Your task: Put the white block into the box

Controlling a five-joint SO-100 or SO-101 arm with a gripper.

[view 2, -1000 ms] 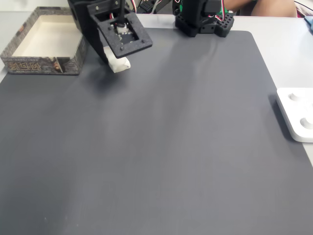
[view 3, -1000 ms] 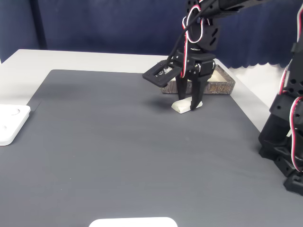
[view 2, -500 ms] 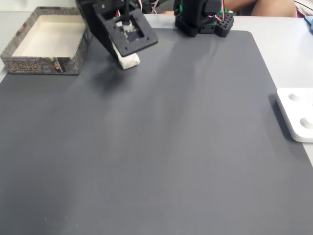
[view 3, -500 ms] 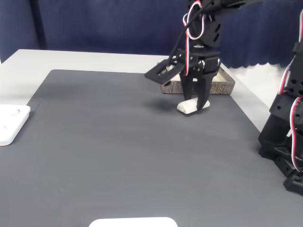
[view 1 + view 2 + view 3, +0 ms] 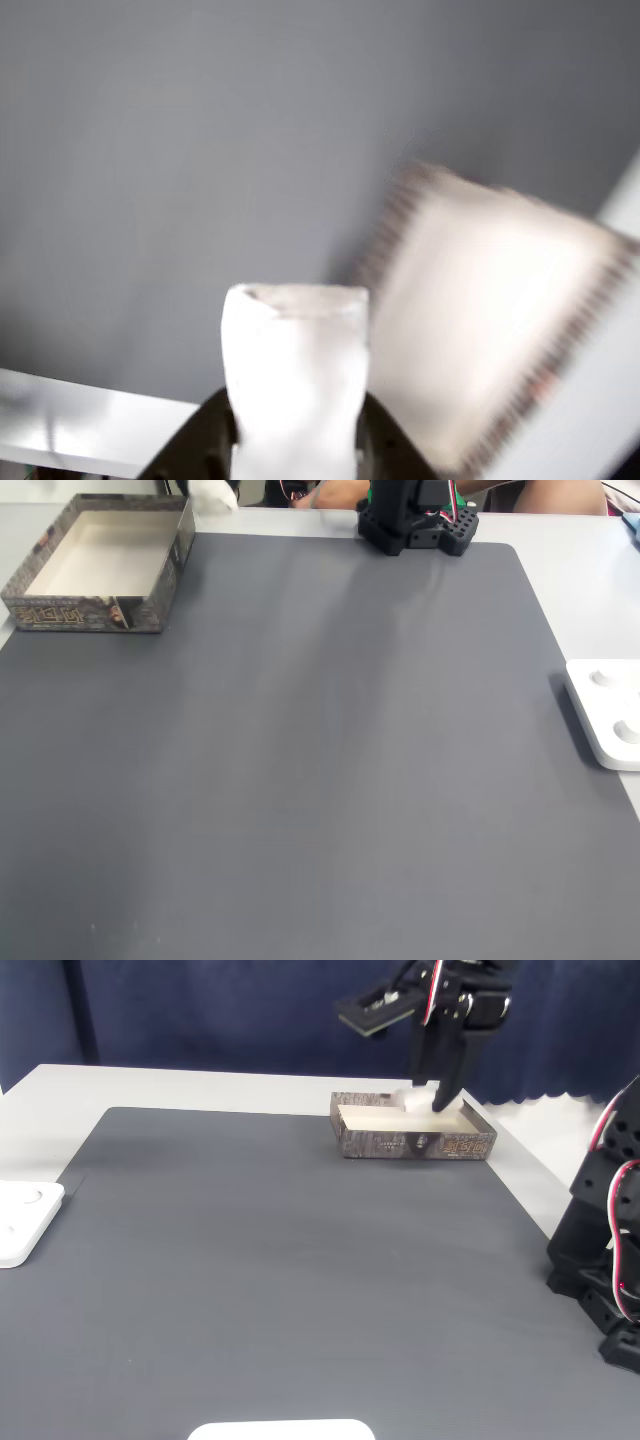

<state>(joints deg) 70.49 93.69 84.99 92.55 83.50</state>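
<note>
The white block (image 5: 295, 370) stands up between my gripper's (image 5: 295, 445) two dark fingers in the other view, gripped at its lower end. In a fixed view my gripper (image 5: 437, 1103) hangs high beside the box (image 5: 415, 1145), shut on the white block (image 5: 419, 1100), which is a blurred pale patch in front of the box's far side. In a fixed view the white block (image 5: 213, 494) shows at the top edge, just past the box's (image 5: 85, 613) far right corner. The box (image 5: 490, 320) lies blurred to the right below the block, its beige inside bare.
A dark grey mat (image 5: 320, 760) covers the table. The arm's black base (image 5: 415, 515) sits at the mat's far edge. A flat white device (image 5: 607, 712) lies off the mat's right side. A person's arm (image 5: 550, 492) rests behind the table.
My gripper has risen off the mat with the white block and swung toward the box; it still hangs beside the box, not yet over it.
</note>
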